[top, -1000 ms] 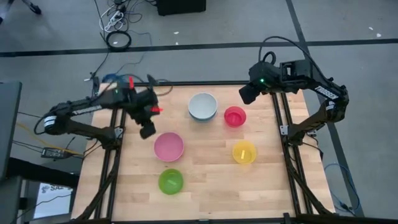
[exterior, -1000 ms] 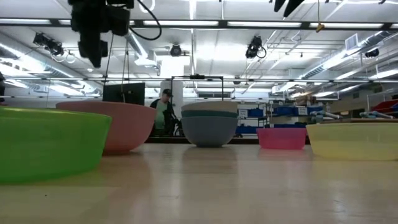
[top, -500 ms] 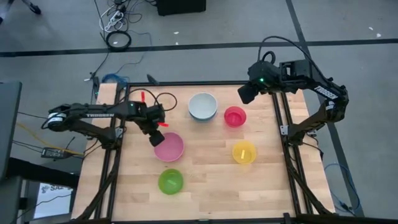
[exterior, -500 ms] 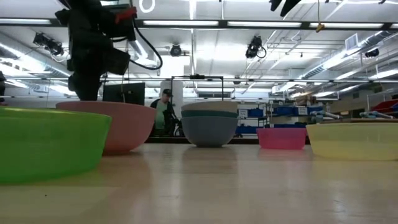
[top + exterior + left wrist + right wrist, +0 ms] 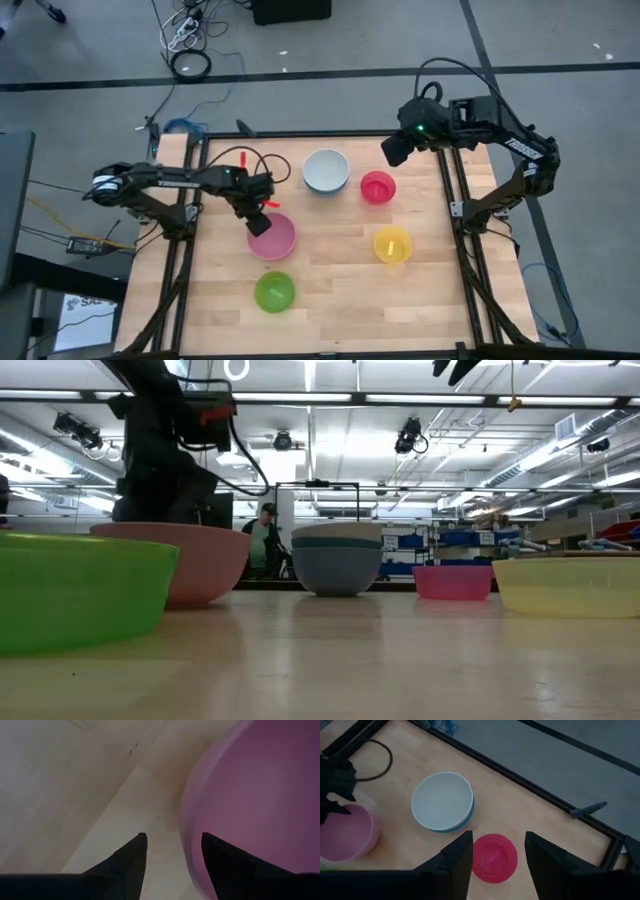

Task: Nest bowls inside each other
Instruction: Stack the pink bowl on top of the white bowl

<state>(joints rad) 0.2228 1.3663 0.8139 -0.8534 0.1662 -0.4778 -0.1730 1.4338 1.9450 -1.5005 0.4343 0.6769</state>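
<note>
The pink bowl (image 5: 272, 237) sits on its base left of the table's middle. My left gripper (image 5: 172, 851) is open and points down at its far-left rim (image 5: 186, 827), one finger outside over the wood, the other over the inside. In the low view the arm (image 5: 160, 460) drops behind the pink bowl (image 5: 190, 560), which hides the fingertips. A white bowl (image 5: 326, 170) sits nested in a teal and a blue one (image 5: 336, 565). Red (image 5: 378, 187), yellow (image 5: 392, 244) and lime green (image 5: 274, 291) bowls stand alone. My right gripper (image 5: 495, 855) hangs open, high over the far right.
The black frame rail (image 5: 300, 134) runs along the table's far edge, with cables (image 5: 262, 160) lying near the left arm. Bare wood (image 5: 330, 290) lies between the lime green and yellow bowls. A person (image 5: 266, 535) stands in the room behind the table.
My left gripper has come down from well above the table toward the pink bowl's far-left rim, shifting a little toward the right and near edges and rolling as it sank. Its fingers have stayed open. The bowls have not moved.
</note>
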